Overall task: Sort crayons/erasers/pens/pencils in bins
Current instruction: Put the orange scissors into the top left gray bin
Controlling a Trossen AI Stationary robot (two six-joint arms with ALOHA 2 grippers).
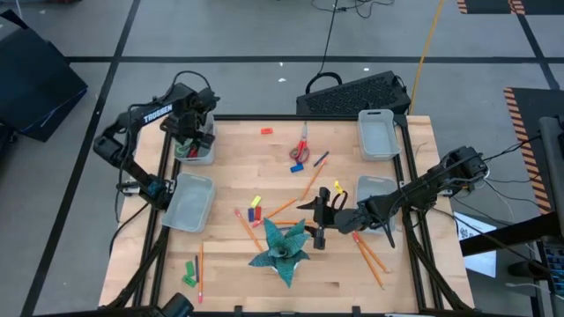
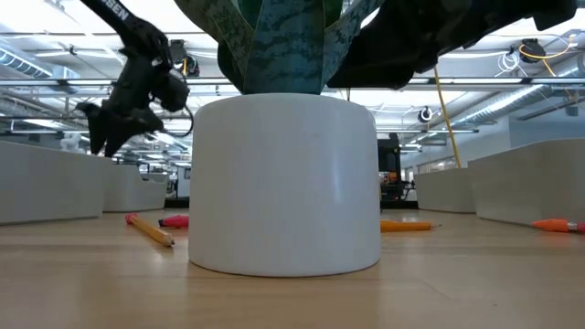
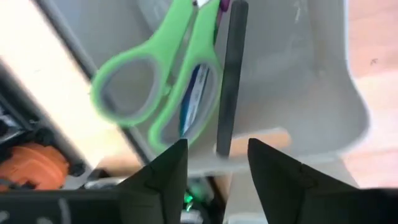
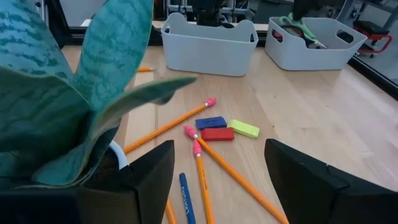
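Four bins sit on the bench [image 1: 352, 282] around the potted plant [image 1: 284, 250]. Over the far-left bin [image 1: 196, 150] from the plant hangs the left claw [image 1: 188, 132], released, above green scissors [image 3: 155, 87] and a dark pen [image 3: 231, 74] lying inside (both loose). Just beside the plant, the right claw [image 1: 319, 218] is spread wide over pencils [image 4: 211, 180] and a blue pen [image 4: 186, 198].
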